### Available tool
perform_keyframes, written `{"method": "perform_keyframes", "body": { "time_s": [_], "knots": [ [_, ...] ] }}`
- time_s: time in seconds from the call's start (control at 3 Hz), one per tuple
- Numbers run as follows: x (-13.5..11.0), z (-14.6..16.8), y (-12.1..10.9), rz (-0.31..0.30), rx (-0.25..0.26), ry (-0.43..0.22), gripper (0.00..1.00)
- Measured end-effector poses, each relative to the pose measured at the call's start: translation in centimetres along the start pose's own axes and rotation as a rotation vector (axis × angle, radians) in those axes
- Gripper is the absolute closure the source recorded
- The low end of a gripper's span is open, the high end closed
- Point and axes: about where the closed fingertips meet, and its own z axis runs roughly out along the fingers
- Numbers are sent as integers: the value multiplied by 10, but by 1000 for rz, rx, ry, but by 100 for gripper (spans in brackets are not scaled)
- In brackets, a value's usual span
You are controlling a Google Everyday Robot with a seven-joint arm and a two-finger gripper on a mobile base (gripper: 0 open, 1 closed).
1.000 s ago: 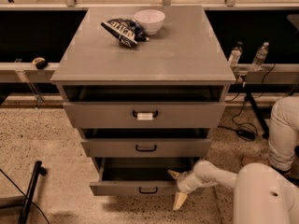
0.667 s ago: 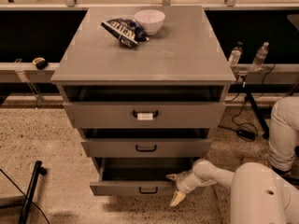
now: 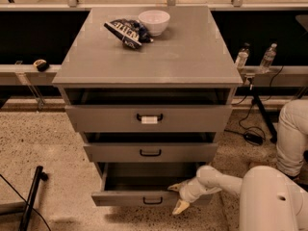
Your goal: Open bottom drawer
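Edged slightly leftward, the hand [image 3: 177, 197] straddles the pulled-out bottom drawer [image 3: 125, 198] at its front, fingers spread wide.

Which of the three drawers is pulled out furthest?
The bottom drawer, grey interior exposed; middle drawer and top drawer barely protrude. The claw sits at the bottom front's right end.

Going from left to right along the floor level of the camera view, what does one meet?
Black pole → black handle of the bottom drawer → pincer, at the drawer front just right of the handle → white arm.
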Motion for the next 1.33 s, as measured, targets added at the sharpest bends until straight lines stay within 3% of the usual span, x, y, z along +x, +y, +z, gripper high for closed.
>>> {"method": "perform_keyframes", "body": {
  "time_s": [0.67, 1.33],
  "knots": [
    [-11, -2, 61, 42, -44, -37, 33],
    [-16, -30, 108, 104, -23, -106, 27]
  ]
}}
